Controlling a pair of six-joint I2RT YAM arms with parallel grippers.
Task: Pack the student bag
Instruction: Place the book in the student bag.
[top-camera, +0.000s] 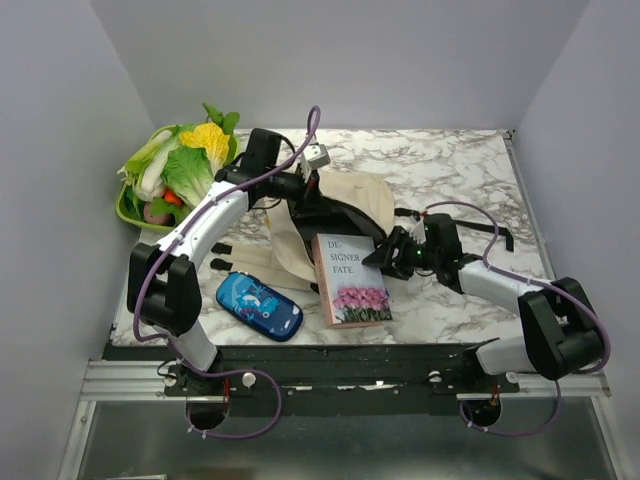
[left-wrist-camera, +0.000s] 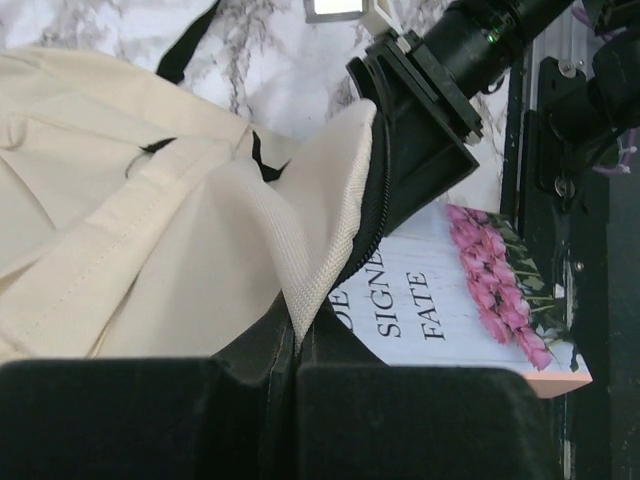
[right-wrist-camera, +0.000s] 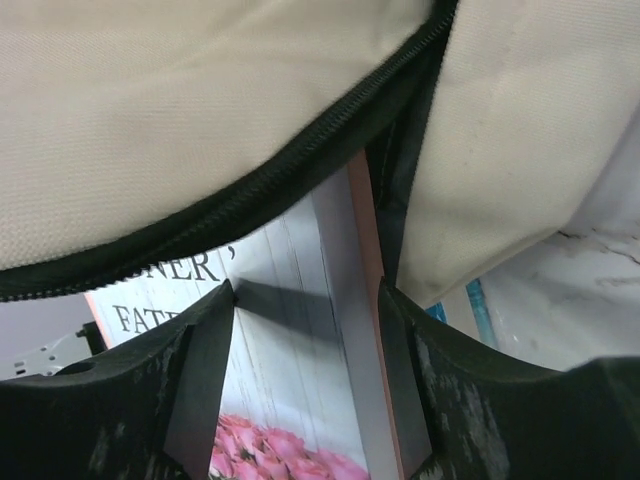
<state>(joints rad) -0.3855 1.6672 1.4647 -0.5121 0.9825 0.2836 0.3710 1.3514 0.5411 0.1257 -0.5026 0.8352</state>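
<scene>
Partly, book (top-camera: 349, 280) sits in student bag (top-camera: 368, 190) mouth; left pincer (left-wrist-camera: 298, 368) pinching bag rim; right pincer (right-wrist-camera: 306, 305) spread astride book.

Marble-patterned table (top-camera: 450, 165) with beige student bag (top-camera: 362, 195), flower-covered book (top-camera: 350, 272), blue pencil case (top-camera: 258, 306), green vegetable tray (top-camera: 123, 211).

The student bag (left-wrist-camera: 120, 250) is matt woven cloth, the book (left-wrist-camera: 420, 300) smooth paper, the table (top-camera: 450, 165) smooth, marble-patterned.

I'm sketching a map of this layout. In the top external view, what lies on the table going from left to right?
Tray of vegetables → blue pencil case → book. The student bag overlaps the book, so it is left out.
</scene>
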